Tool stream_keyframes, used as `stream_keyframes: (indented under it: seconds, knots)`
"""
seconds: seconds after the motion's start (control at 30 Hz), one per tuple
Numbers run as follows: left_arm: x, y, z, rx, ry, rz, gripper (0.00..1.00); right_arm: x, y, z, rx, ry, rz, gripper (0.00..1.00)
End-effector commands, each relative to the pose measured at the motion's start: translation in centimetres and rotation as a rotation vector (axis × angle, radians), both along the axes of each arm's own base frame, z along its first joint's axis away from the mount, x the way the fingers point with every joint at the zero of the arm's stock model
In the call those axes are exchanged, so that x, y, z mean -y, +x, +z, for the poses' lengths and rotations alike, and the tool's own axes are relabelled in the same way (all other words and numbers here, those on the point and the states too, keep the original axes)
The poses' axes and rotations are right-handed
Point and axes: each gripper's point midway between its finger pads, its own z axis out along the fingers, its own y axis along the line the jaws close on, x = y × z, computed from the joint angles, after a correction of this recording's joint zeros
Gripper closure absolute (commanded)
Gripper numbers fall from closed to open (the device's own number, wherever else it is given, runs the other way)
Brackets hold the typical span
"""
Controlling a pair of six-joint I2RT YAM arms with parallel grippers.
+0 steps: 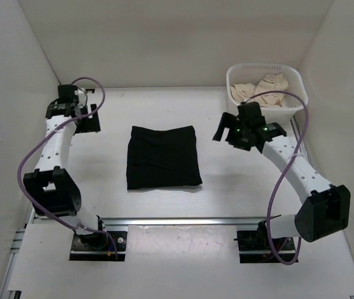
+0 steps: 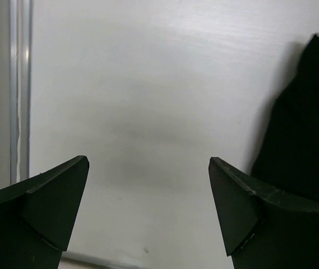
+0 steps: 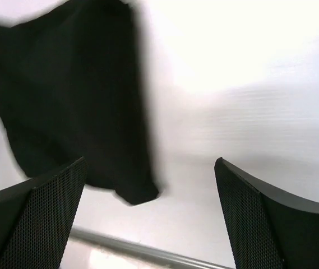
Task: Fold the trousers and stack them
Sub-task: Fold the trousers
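Observation:
The black trousers (image 1: 163, 157) lie folded into a flat, roughly square packet in the middle of the table. My left gripper (image 1: 89, 119) hovers to their upper left, open and empty, apart from the cloth. In the left wrist view the trousers (image 2: 310, 123) show only at the right edge, beyond the spread left gripper (image 2: 148, 168). My right gripper (image 1: 224, 132) hangs off the packet's right side, also open and empty. The right wrist view is blurred, with the trousers (image 3: 69, 95) at upper left and bare table between the fingers of the right gripper (image 3: 151, 165).
A white plastic basket (image 1: 292, 75) with beige cloth pieces (image 1: 264, 90) stands at the back right, just behind the right arm. White walls enclose the table on three sides. An aluminium rail (image 1: 183, 221) runs along the near edge by the arm bases.

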Motion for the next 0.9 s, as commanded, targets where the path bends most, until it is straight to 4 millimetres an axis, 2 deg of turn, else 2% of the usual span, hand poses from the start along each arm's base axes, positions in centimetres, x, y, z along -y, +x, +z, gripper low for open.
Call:
stream_keyframes:
  seconds: [0.0, 0.03, 0.07, 0.1, 0.13, 0.2, 0.23, 0.33, 0.4, 0.43, 0.53, 0.6, 0.67, 0.87]
  knots:
    - [-2.9, -4.7, -0.6, -0.056, -0.039, 0.093, 0.0, 7.5, -1.0, 0.5, -0.065, -0.255, -0.142, 0.02]
    - [-3.4, -6.1, -2.0, -0.093, -0.058, 0.115, 0.0, 8.9, -2.0, 0.5, -0.097, -0.3, -0.154, 0.02]
    - [-4.0, -7.0, -2.4, -0.101, -0.073, 0.138, 0.0, 10.5, -2.3, 0.5, -0.113, -0.329, -0.185, 0.02]
    - [-5.4, -8.1, -2.3, -0.083, -0.084, 0.188, 0.0, 11.7, -2.7, 0.8, -0.109, -0.358, -0.194, 0.02]
    - [-5.4, -9.4, -3.6, -0.113, -0.115, 0.203, 0.0, 13.7, -3.2, 0.6, -0.133, -0.391, -0.244, 0.02]
    - [-6.0, -11.0, -3.7, -0.093, -0.137, 0.241, 0.0, 15.8, -3.9, 0.3, -0.142, -0.408, -0.274, 0.02]
    - [-6.8, -12.3, -4.7, -0.104, -0.152, 0.284, 0.0, 17.5, -5.0, -1.1, -0.197, -0.402, -0.31, 0.02]
    - [-7.8, -14.1, -4.8, -0.075, -0.158, 0.345, 0.0, 19.2, -5.8, -2.2, -0.227, -0.304, -0.361, 0.02]
    - [-7.9, -15.0, -5.3, -0.084, -0.163, 0.366, 0.0, 19.9, -6.1, -2.5, -0.243, -0.284, -0.368, 0.02]
    - [-8.4, -15.3, -4.9, -0.071, -0.151, 0.385, 0.0, 20.5, -6.2, -2.5, -0.247, -0.281, -0.395, 0.02]
    - [-8.9, -16.2, -5.1, -0.071, -0.144, 0.416, 0.0, 20.6, -6.4, -2.4, -0.246, -0.286, -0.387, 0.02]
    - [-9.1, -16.4, -5.1, -0.071, -0.145, 0.426, 0.0, 20.6, -6.4, -2.2, -0.237, -0.285, -0.388, 0.02]
    - [-9.3, -16.0, -4.2, -0.042, -0.134, 0.424, 0.0, 20.5, -6.5, -1.6, -0.214, -0.284, -0.392, 0.02]
    - [-9.2, -15.6, -3.5, -0.025, -0.143, 0.413, 0.0, 20.6, -7.3, -2.0, -0.214, -0.292, -0.397, 0.02]
